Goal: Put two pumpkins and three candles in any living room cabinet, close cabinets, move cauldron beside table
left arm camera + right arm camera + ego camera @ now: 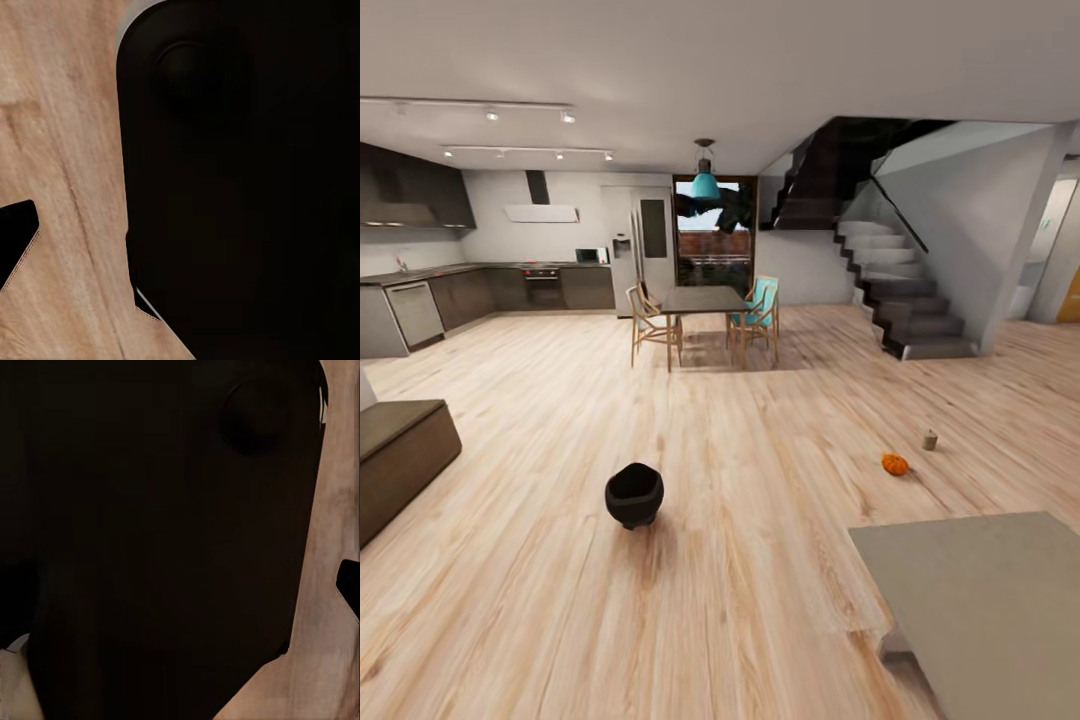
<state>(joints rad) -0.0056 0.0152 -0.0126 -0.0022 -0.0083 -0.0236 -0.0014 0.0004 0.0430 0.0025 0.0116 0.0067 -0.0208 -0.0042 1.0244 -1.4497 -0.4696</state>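
The black cauldron [634, 495] stands on the wood floor in the middle of the head view. To the right, a small orange pumpkin [895, 464] lies on the floor, and a stubby tan candle [929, 439] stands just beyond it. A low dark brown unit [400, 455] at the left edge looks like the cabinet, its front turned away. Each wrist view has a dark robot body part close to the lens, over wood floor. A black tip [15, 244] at the edge of the left wrist view and another [349, 585] in the right wrist view may be fingers.
A grey low table [985, 600] fills the near right corner. Far back stand a dining table with chairs [703, 300], a kitchen counter [470, 290] at the left and a staircase [900, 290] at the right. Open wood floor lies between them.
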